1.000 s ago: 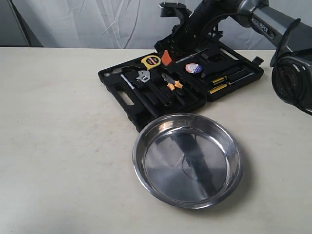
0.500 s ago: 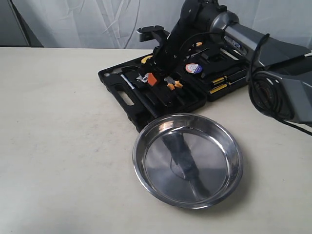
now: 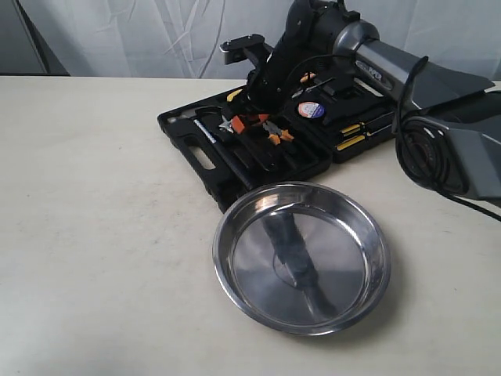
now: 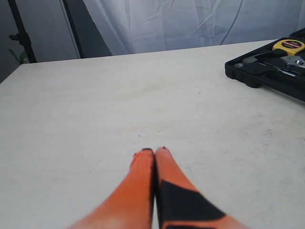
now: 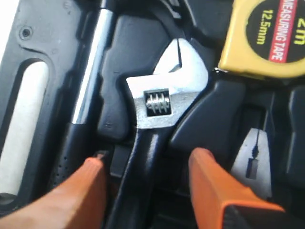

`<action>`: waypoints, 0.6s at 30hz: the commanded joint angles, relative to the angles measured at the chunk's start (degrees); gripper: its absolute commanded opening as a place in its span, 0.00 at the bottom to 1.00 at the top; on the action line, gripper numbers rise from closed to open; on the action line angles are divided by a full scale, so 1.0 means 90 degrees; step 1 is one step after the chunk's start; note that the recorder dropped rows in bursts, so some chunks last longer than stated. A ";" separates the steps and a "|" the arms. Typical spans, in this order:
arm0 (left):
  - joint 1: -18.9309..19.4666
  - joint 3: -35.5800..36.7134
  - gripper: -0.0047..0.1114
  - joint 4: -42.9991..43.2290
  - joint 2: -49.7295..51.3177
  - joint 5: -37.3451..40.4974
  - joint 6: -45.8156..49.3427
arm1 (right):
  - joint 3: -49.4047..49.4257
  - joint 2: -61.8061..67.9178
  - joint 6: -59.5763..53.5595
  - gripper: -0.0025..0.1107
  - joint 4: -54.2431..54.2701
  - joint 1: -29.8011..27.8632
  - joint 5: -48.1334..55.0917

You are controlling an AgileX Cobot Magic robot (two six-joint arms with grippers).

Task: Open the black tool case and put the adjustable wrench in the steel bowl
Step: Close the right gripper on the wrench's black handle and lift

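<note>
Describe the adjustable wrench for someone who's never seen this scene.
Find the open black moulded-plastic tool case behind the round steel bowl. In its handle-slot half, beside the yellow tape measure, lies the small adjustable wrench, set apart by its silver jaw head with thumbwheel and plain black handle.

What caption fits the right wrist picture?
Open end effector straddling the adjustable wrench handle in the tool case.

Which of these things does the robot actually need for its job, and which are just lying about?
For the job: tool case, wrench, steel bowl, right gripper.
Just lying about: tape measure, pliers, screwdrivers.
</note>
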 commanded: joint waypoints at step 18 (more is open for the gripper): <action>0.0025 -0.0018 0.04 0.0027 -0.0016 -0.0068 -0.0007 | -0.0029 0.0470 0.0027 0.36 -0.0162 0.0236 0.0135</action>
